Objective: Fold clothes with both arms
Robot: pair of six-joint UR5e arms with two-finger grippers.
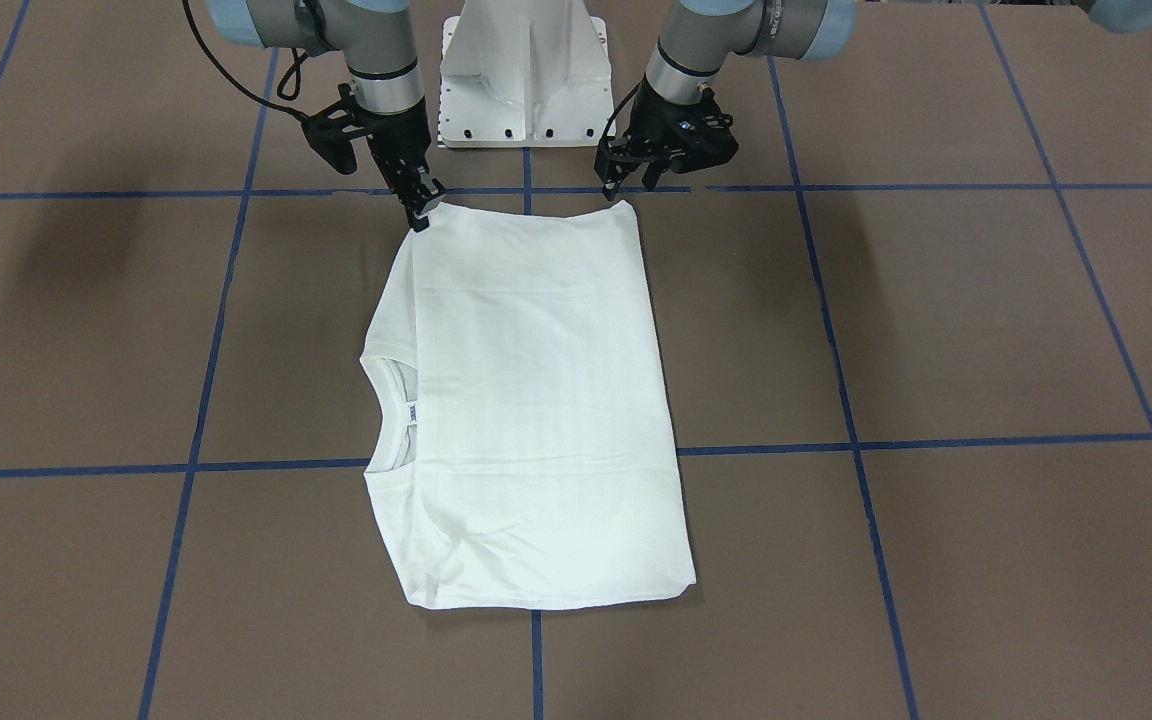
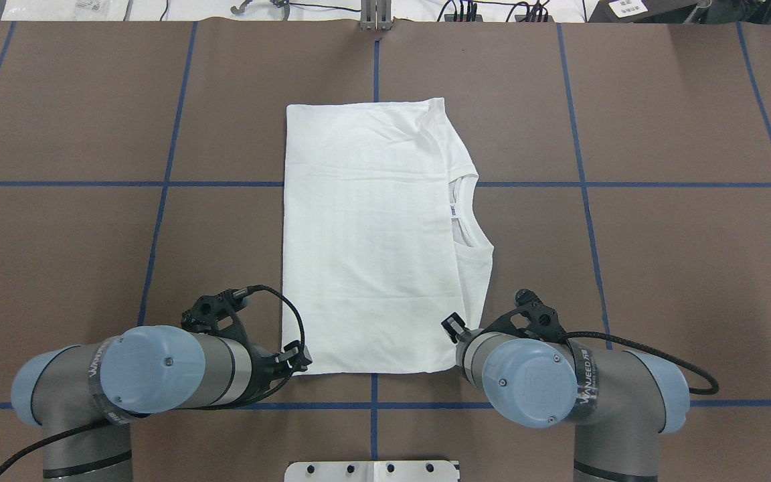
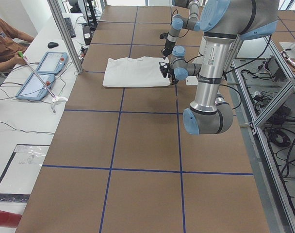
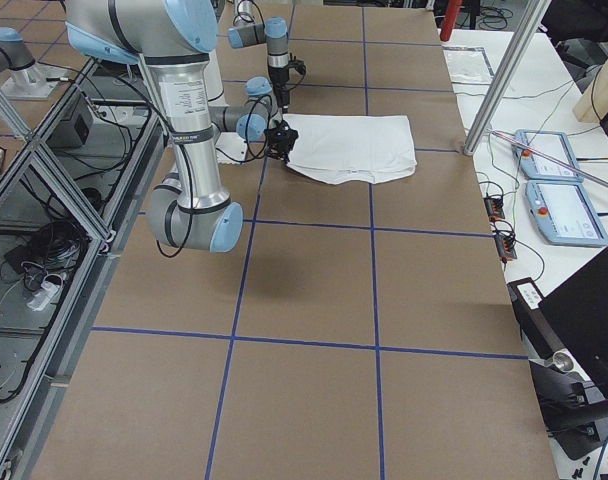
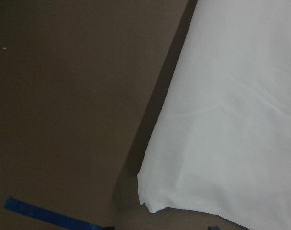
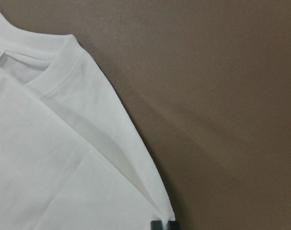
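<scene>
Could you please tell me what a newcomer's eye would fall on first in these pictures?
A white T-shirt, folded into a neat rectangle, lies in the middle of the brown table, collar toward the robot's right. The left arm and right arm, capped in light blue, reach its near corners: the right pincer nips one, and the left pincer stands open over the other.

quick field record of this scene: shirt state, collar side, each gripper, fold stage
garment: white T-shirt, folded into a rectangle, flat on the table
collar: ribbed collar on the robot's right side, neck tag showing
left gripper: open, fingers either side of the near left corner
right gripper: shut, seemingly pinching the near right corner
fold stage: partly folded, both arms at the near edge
</scene>
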